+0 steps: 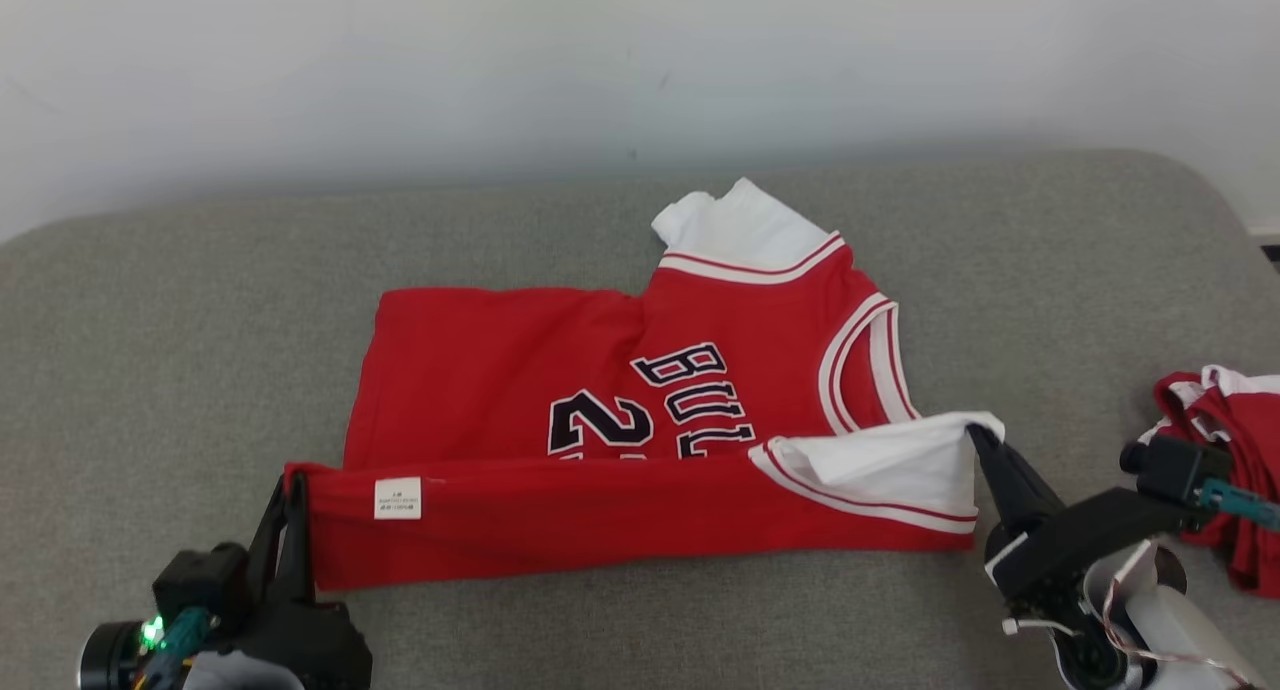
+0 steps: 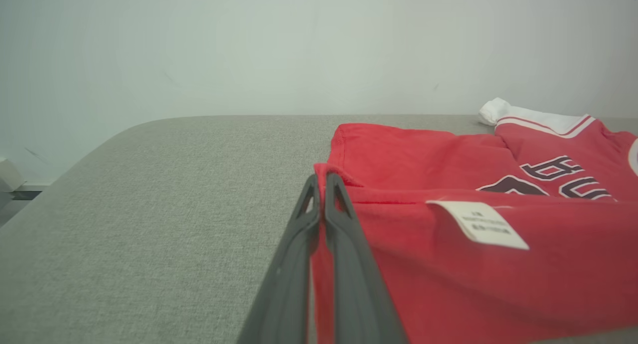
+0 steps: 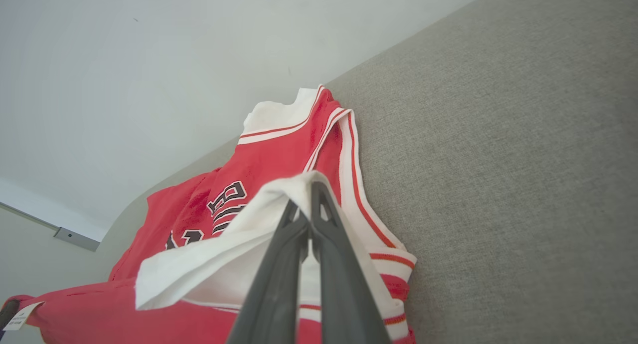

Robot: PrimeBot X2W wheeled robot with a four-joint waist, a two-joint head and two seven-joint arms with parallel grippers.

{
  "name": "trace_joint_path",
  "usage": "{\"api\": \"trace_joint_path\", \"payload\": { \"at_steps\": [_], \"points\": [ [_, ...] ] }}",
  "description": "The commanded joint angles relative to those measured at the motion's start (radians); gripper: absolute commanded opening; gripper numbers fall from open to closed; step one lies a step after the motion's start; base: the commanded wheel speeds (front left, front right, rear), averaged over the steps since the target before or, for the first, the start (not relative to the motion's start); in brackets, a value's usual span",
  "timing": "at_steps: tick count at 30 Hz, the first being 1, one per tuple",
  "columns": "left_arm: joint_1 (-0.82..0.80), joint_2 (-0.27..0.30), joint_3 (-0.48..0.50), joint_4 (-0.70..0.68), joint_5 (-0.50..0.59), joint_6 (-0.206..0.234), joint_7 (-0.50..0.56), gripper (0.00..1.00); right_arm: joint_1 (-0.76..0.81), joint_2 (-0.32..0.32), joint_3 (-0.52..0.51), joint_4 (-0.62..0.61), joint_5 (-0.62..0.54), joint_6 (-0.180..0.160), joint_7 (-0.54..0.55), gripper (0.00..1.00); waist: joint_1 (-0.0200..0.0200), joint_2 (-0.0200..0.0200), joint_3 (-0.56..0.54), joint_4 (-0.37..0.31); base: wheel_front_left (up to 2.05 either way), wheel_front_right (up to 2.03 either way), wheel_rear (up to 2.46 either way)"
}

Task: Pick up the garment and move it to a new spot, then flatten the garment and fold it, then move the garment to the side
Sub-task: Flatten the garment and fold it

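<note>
The red jersey (image 1: 520,370) is lying spread across the middle of the grey cushioned table (image 1: 150,350), with its near long edge being held up and turned over onto the body (the flap is covering part of the black lettering). The left gripper (image 1: 290,485) is sitting toward the table's near left corner, its 2 dark fingers clenched on the jersey's red hem corner, which is pinched between them. A white label (image 1: 397,498) is showing on the flap just beside that grip. The right gripper (image 1: 978,438) is sitting toward the table's near right, its fingers squeezing the tip of a white sleeve (image 1: 890,465), so the flap is stretching as a band between the 2 grippers. The other white sleeve (image 1: 735,225) is pointing toward the table's far edge. A bundled red-and-white garment (image 1: 1225,440) is resting at the table's right edge, apart from the jersey.
</note>
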Motion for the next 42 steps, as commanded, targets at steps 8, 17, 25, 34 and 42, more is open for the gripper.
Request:
{"api": "trace_joint_path", "payload": {
  "at_steps": [8, 17, 25, 34, 42],
  "points": [
    [-0.108, 0.009, -0.024, 0.046, 0.011, 0.0, -0.003, 0.0, -0.152, 0.027, 0.023, 0.121, -0.075, -0.002, -0.077, 0.0, -0.0002, -0.0001, 0.117, 0.021, 0.0, 0.0, 0.0],
    [-0.156, 0.001, -0.025, 0.094, 0.017, 0.0, -0.003, 0.0, -0.261, 0.036, 0.067, 0.228, -0.104, -0.002, -0.134, 0.0, -0.0002, -0.0001, 0.158, 0.023, 0.0, 0.0, 0.0],
    [-0.165, -0.012, -0.025, 0.067, 0.02, 0.0, -0.003, 1.0, -0.304, 0.048, 0.085, 0.311, -0.088, -0.002, -0.17, 1.0, -0.0002, -0.0001, 0.167, 0.039, 0.0, 0.0, 0.0],
    [-0.028, -0.035, 0.009, -0.035, -0.002, 0.012, -0.003, 1.0, -0.199, 0.013, 0.069, 0.276, -0.168, -0.002, -0.229, 1.0, -0.0002, -0.0001, 0.124, 0.047, 0.0, 0.0, 0.0],
    [0.071, -0.038, 0.002, -0.059, -0.05, 0.029, -0.003, 1.0, -0.051, 0.04, -0.015, 0.245, -0.274, -0.002, -0.229, 1.0, -0.0002, -0.0001, 0.103, 0.036, 0.0, 0.0, 0.0]
  ]
}}
